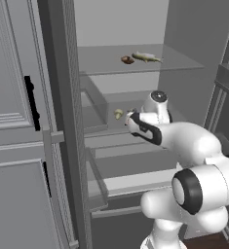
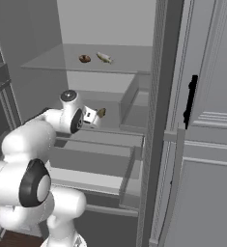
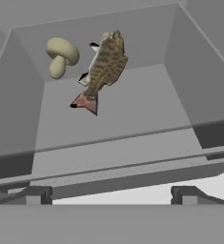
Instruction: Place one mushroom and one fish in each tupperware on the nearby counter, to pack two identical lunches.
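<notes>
The gripper (image 3: 111, 195) stands wide open, holding nothing, just short of a grey drawer (image 3: 180, 47) where a pale mushroom (image 3: 61, 56) lies beside a brown striped fish (image 3: 104, 66), apart.

On the shelf (image 1: 184, 61) above, a second fish (image 1: 145, 57) lies near a brown mushroom (image 1: 127, 60).

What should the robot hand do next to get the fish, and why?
Probably reach a little further into the shelf toward the fish. In the hand view the hand looks open with nothing between its fingertips, and the fish lies ahead beside the mushroom, apart from the hand. Moving closer should bring the fish between the fingers before closing.
</notes>
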You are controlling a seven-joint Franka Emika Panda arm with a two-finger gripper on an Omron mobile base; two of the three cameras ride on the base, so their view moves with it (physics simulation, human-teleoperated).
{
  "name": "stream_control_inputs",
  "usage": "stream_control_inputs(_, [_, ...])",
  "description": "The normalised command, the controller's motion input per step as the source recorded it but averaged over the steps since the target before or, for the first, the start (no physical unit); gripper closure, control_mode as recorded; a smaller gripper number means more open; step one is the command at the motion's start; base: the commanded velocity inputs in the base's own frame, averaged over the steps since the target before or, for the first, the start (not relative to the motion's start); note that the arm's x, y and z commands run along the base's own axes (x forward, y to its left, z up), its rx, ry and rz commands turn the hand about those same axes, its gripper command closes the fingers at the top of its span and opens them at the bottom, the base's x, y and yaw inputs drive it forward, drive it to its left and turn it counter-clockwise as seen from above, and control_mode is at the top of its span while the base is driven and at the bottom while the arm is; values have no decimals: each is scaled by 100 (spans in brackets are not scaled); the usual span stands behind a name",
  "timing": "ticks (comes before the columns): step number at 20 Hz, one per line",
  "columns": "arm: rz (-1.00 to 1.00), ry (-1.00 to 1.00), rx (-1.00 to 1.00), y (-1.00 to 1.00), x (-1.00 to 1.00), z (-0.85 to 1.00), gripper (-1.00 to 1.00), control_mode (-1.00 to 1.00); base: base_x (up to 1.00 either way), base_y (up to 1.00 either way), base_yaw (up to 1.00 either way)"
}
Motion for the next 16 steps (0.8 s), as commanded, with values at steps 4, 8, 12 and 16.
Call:
stream_control_inputs(4, [0, 0, 0, 7, 52, -22, -100, -100, 0, 0, 0])
stream_control_inputs(8, [0, 0, 0, 10, 56, -21, -100, -100, 0, 0, 0])
stream_control_inputs(12, [0, 0, 0, 3, 55, -15, -100, -100, 0, 0, 0])
stream_control_inputs(16, [0, 0, 0, 0, 51, -18, -100, -100, 0, 0, 0])
